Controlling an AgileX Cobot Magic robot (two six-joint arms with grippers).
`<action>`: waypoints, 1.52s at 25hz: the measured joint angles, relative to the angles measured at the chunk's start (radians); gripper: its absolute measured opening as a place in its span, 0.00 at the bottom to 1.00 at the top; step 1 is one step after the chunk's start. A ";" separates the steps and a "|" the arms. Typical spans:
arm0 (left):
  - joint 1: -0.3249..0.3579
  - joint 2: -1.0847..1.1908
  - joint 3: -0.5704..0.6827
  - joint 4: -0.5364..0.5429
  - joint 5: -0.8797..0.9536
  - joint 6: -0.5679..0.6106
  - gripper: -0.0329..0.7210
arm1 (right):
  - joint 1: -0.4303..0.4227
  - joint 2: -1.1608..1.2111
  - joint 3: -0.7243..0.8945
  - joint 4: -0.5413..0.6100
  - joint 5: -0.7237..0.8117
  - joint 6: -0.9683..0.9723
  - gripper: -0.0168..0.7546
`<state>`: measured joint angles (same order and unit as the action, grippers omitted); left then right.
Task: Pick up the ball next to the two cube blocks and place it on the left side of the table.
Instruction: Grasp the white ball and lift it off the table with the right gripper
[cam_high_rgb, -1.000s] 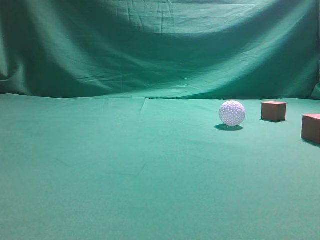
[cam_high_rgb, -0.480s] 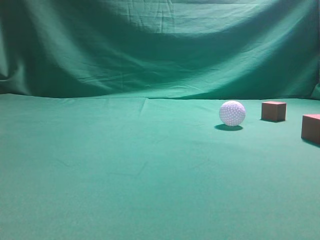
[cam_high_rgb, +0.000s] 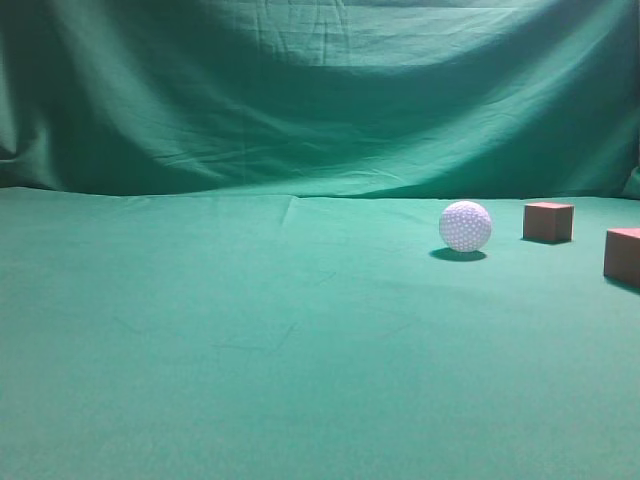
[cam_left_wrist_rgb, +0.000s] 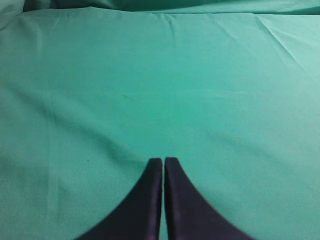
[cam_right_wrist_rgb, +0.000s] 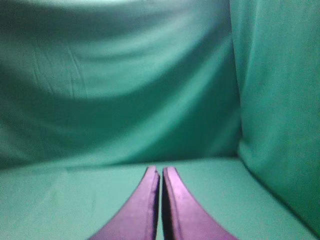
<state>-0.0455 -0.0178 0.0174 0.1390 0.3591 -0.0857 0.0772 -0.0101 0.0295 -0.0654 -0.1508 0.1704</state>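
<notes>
The ball (cam_high_rgb: 465, 226) is small, round and white, its whole surface covered in fine dimples like a golf ball, with a faint bluish cast in this light and a dark oval shadow on the cloth directly beneath it. It rests on the table (cam_high_rgb: 250, 340), right of the middle in the exterior view and toward the far edge, where the green cloth meets the draped green backdrop (cam_high_rgb: 320, 100). Just to its right stand the two cube blocks: the nearer-to-ball cube (cam_high_rgb: 549, 221) is reddish-brown with plain faces, apart from the ball with a strip of green between them, and about the ball's size; the second cube (cam_high_rgb: 622, 257) sits farther right and closer to the camera, cut off by the picture's edge. Ball and cubes do not touch one another. Neither arm shows in the exterior view. In the left wrist view the left gripper (cam_left_wrist_rgb: 163, 161) hangs over bare green cloth, its two dark fingers pressed together with only a hairline seam between them and nothing held. In the right wrist view the right gripper (cam_right_wrist_rgb: 161, 170) likewise has its fingers clenched tip to tip, grasping nothing, and faces the folds of the backdrop and a side drape (cam_right_wrist_rgb: 275, 100).
</notes>
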 joint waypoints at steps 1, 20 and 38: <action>0.000 0.000 0.000 0.000 0.000 0.000 0.04 | 0.000 0.000 -0.003 0.002 -0.040 0.031 0.02; 0.000 0.000 0.000 0.000 0.000 0.000 0.04 | 0.073 0.819 -0.777 0.347 0.899 -0.507 0.02; 0.000 0.000 0.000 0.000 0.000 0.000 0.04 | 0.332 1.648 -1.079 0.466 0.750 -0.638 0.88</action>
<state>-0.0455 -0.0178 0.0174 0.1390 0.3591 -0.0857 0.4089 1.6381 -1.0495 0.4002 0.5988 -0.4674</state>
